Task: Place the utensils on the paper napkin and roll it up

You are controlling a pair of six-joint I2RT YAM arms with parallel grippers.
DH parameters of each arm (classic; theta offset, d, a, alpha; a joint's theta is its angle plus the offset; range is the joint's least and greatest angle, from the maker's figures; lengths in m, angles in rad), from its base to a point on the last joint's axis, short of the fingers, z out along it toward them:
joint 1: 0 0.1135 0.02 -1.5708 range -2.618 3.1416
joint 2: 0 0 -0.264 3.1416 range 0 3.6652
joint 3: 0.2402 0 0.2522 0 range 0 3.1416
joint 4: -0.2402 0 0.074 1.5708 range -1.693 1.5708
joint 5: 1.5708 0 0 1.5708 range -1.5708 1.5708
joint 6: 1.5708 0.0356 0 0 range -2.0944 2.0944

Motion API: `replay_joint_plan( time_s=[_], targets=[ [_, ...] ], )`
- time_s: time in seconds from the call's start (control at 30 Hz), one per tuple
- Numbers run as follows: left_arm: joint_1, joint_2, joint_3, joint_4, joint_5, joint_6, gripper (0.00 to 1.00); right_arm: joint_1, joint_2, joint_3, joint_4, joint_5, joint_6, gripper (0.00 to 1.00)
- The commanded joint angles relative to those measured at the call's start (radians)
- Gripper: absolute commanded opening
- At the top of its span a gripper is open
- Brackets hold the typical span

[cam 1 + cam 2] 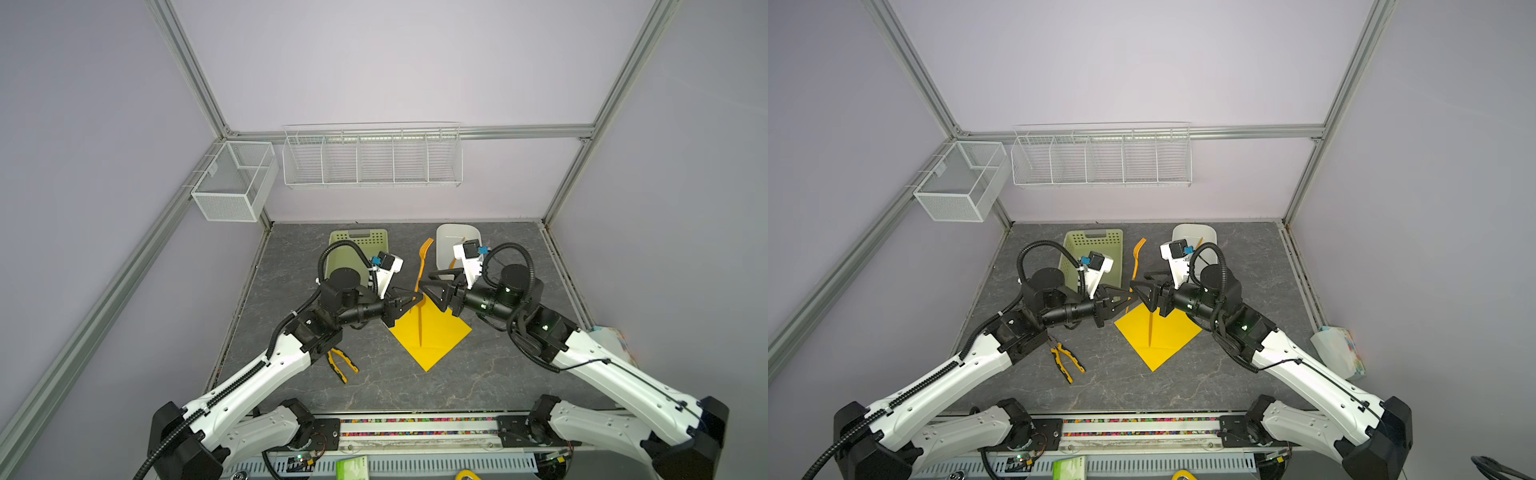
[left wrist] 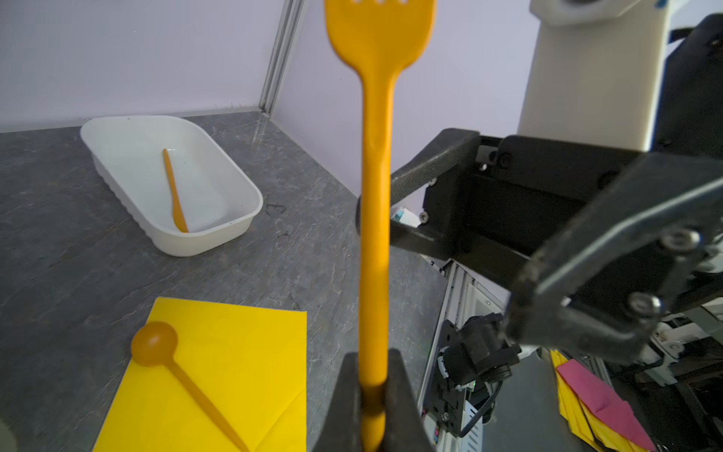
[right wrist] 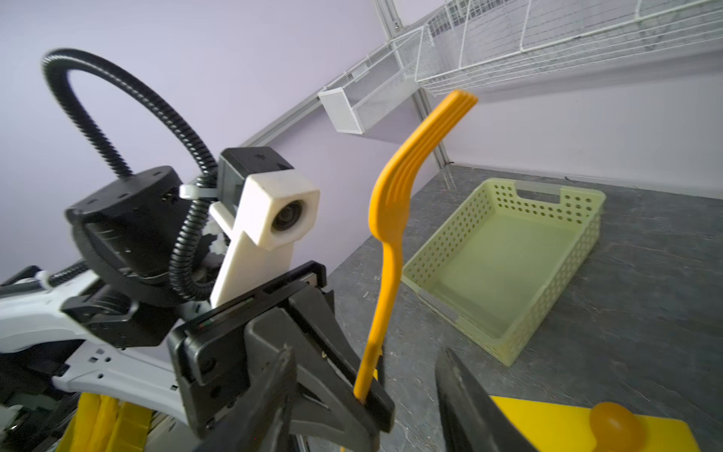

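Fork handle end hidden inside clamped left jaws, tines cut off at frame top; right jaws open near it.

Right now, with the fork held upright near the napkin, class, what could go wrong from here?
1. The left gripper pinches the fork only near its handle end, so the upright fork might pivot or slip if the open right gripper nearby bumps it.
2. Lowering the fork could nudge the spoon lying on the napkin or drag the thin sheet.
3. Another orange piece lies in the white tray; rolling now might leave it out.
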Motion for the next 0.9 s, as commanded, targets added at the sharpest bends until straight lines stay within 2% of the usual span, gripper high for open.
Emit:
replay_joint_plan(
  time_s=[0.0, 0.17, 0.3, 0.63, 0.8, 0.87],
  targets=[
    [0.003, -0.020, -0.022, 0.211, 0.114, -0.108, 0.00, -0.009, -0.017, -0.014, 0.171, -0.101, 0.084, 0.60],
    [0.003, -0.047, -0.025, 0.325, 0.230, -0.131, 0.00, -0.012, -0.009, 0.023, 0.213, -0.168, 0.105, 0.59],
    [0.003, -0.074, -0.021, 0.364, 0.267, -0.138, 0.00, -0.012, -0.014, 0.037, 0.230, -0.181, 0.115, 0.58],
    [0.003, -0.087, -0.018, 0.358, 0.275, -0.132, 0.00, -0.013, 0.014, 0.066, 0.347, -0.272, 0.191, 0.39],
    [0.003, -0.090, -0.016, 0.355, 0.279, -0.131, 0.00, -0.013, 0.014, 0.067, 0.356, -0.267, 0.198, 0.28],
    [0.003, -0.091, -0.018, 0.347, 0.277, -0.128, 0.00, -0.013, 0.013, 0.068, 0.352, -0.266, 0.195, 0.27]
  ],
)
